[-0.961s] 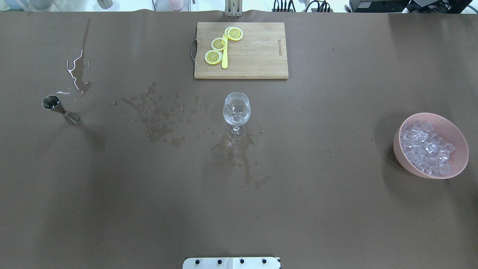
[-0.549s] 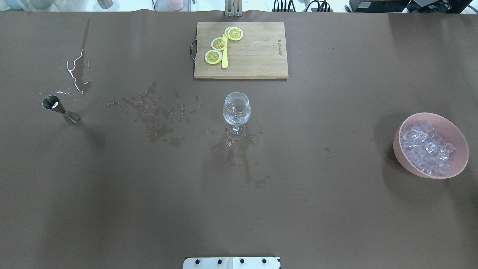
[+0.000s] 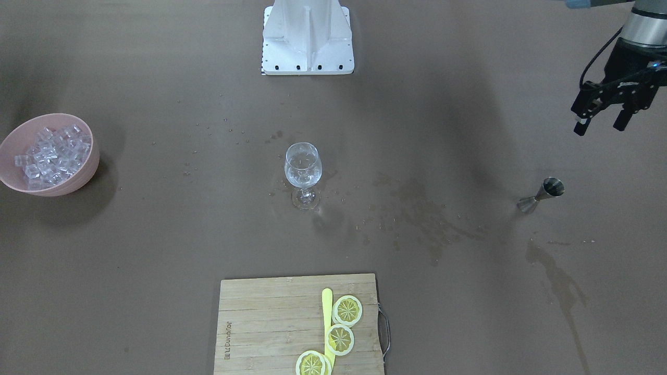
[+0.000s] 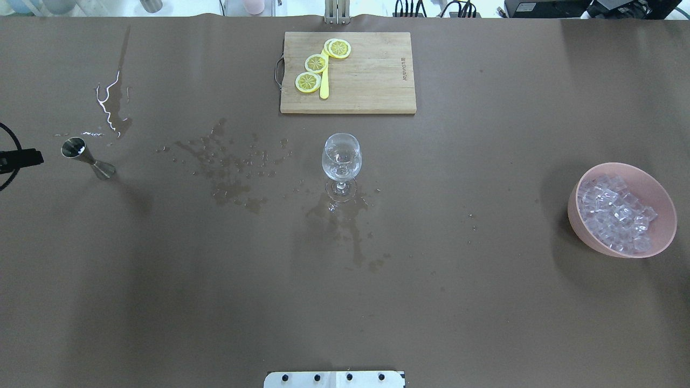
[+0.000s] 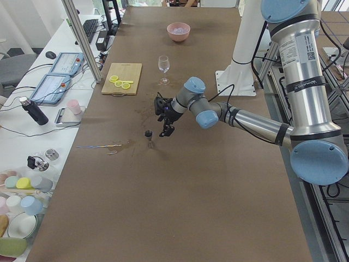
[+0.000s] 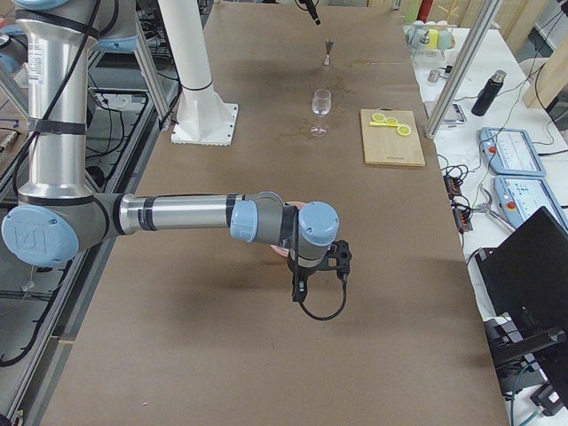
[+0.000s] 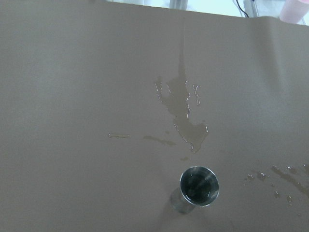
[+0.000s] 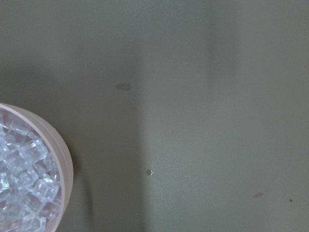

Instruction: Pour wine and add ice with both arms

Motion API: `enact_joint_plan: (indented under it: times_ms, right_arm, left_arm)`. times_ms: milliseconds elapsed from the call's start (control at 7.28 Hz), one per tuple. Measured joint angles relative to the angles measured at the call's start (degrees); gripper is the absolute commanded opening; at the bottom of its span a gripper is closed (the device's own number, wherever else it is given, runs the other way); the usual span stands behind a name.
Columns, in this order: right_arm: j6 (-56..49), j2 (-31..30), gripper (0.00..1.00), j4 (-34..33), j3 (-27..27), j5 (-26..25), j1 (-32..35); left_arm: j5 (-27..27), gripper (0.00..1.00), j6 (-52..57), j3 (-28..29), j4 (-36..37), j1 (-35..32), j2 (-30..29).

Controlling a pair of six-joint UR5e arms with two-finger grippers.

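The ice (image 4: 615,213) is heaped in a pink bowl (image 4: 664,215) at the table's right; the right wrist view shows the ice (image 8: 26,183) at its lower left. A steel jigger (image 4: 75,149) stands at the far left, with clear wine (image 7: 199,186) in its cup. A stemmed wine glass (image 4: 342,157) stands mid-table. My left gripper (image 3: 600,124) hangs open and empty above the table, on the robot's side of the jigger (image 3: 544,192). My right gripper (image 6: 311,277) hovers by the bowl; I cannot tell its state.
A wooden cutting board (image 4: 372,81) with four lemon slices (image 4: 316,63) and a yellow knife lies at the far side. Wet spill marks (image 4: 232,167) spread between jigger and glass, and a streak (image 4: 110,105) runs beyond the jigger. The white base block (image 3: 307,39) stands at the near edge.
A black part of my left arm's end has come into the overhead view at its left edge, beside the jigger. Glass, bowl and board have not moved.
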Motion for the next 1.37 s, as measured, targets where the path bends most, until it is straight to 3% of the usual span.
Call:
enact_joint_plan:
  times_ms: [137, 412, 961, 1373]
  right_arm:
    - [0.0, -0.1, 1.00, 0.0, 0.0, 0.0, 0.0]
    - [-0.1, -0.2, 1.00, 0.0, 0.0, 0.0, 0.0]
    - [-0.1, -0.4, 1.00, 0.0, -0.1, -0.1, 0.0]
    - [0.0, -0.4, 1.00, 0.0, 0.0, -0.1, 0.0]
  left_arm:
    - [7.4, 0.98, -5.1, 0.0, -0.5, 5.2, 0.9]
    - [17.2, 0.98, -11.4, 0.1, -0.6, 12.9, 1.5]
    - [32.0, 0.98, -14.2, 4.7, -0.4, 19.2, 0.5]
    - [39.5, 0.98, -15.8, 12.0, -0.3, 22.4, -5.7]
